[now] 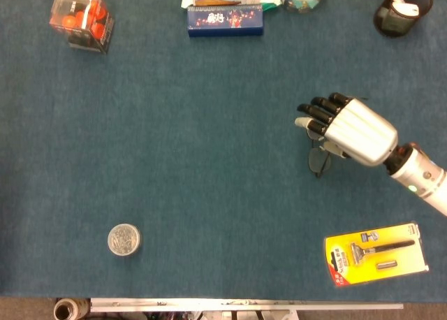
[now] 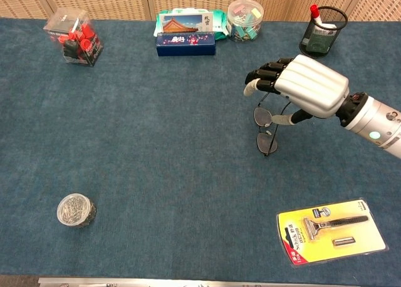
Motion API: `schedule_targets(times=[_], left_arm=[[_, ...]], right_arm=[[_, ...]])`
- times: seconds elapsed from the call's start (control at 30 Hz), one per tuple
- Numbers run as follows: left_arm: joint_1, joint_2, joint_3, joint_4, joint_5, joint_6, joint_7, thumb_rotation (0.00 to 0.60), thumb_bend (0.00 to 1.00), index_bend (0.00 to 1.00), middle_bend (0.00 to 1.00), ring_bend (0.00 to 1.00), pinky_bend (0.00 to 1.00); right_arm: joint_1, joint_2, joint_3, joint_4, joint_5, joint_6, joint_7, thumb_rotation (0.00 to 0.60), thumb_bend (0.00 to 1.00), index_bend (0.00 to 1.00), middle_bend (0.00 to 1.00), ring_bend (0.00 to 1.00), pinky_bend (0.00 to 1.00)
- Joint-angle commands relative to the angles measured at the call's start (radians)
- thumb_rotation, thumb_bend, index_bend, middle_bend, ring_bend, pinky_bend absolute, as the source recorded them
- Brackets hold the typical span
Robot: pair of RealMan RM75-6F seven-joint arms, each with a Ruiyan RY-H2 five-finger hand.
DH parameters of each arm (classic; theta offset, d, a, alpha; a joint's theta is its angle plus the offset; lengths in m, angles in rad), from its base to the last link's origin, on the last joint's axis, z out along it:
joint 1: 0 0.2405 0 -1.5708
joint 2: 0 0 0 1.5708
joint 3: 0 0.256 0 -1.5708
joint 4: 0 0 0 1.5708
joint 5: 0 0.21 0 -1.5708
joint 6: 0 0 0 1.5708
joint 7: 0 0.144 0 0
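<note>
Blue felt covers the table (image 2: 156, 143) from edge to edge. Nearest the front edge, toward the right corner, lies one yellow razor pack (image 2: 330, 230), flat on its back. Toward the front left corner stands one small round tin of paper clips (image 2: 75, 210), well apart from everything else.

Further in, on the right half of the table, one pair of eyeglasses (image 2: 265, 131) lies on the felt, lenses side by side and a temple arm folded out. The right hand (image 2: 301, 86) hovers above them, palm down, its silver back turned up, the forearm running off toward the right edge. Its dark fingers (image 2: 266, 74) are bent forward and downward, held close together over the far lens, while the thumb (image 2: 285, 119) reaches under toward the frame. Whether any fingertip actually touches the glasses I cannot tell; nothing is clasped in the hand, and it is neither a fist nor a full spread. From the head view the hand (image 1: 349, 128) covers most of the glasses (image 1: 320, 161), leaving one lens showing below it.

Along the far edge, from the left corner: one clear box of red and black pieces (image 2: 75, 36), one dark blue box (image 2: 185, 44) with one packet of wipes (image 2: 188, 20) behind it, one round clear tub (image 2: 245, 19), and one black mesh pen cup (image 2: 322, 30) near the right corner.
</note>
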Motion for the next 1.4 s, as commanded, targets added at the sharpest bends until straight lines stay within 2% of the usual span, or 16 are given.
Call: schedule_targets(times=[0.03, 0.5, 0.97, 1.2, 1.4], left_arm=[[0.0, 0.001, -0.001, 0.0, 0.0, 0.0, -0.001, 0.6, 0.21, 0.54, 0.47, 0.52, 0.62], [0.006, 0.009, -0.001, -0.001, 0.003, 0.008, -0.015, 0.6, 0.21, 0.54, 0.47, 0.52, 0.62], [0.01, 0.014, -0.001, -0.002, 0.002, 0.011, -0.022, 0.6, 0.21, 0.54, 0.47, 0.52, 0.62], [0.01, 0.014, -0.003, -0.002, -0.003, 0.008, -0.02, 0.6, 0.21, 0.54, 0.47, 0.52, 0.62], [0.01, 0.012, -0.002, -0.004, -0.001, 0.009, -0.011, 0.6, 0.21, 0.54, 0.47, 0.52, 0.62]], right_arm=[[0.012, -0.034, -0.002, 0.052, 0.016, -0.011, 0.03, 0.6, 0.05, 0.34, 0.31, 0.3, 0.44], [0.046, -0.142, -0.018, 0.219, 0.049, -0.045, 0.114, 0.6, 0.05, 0.34, 0.31, 0.3, 0.44], [0.052, -0.191, -0.045, 0.312, 0.071, -0.056, 0.157, 0.6, 0.05, 0.34, 0.31, 0.3, 0.44], [0.054, -0.162, -0.037, 0.272, 0.072, 0.019, 0.161, 0.6, 0.05, 0.34, 0.31, 0.3, 0.44], [0.061, -0.079, -0.014, 0.132, 0.065, 0.104, 0.124, 0.6, 0.05, 0.34, 0.31, 0.3, 0.44]])
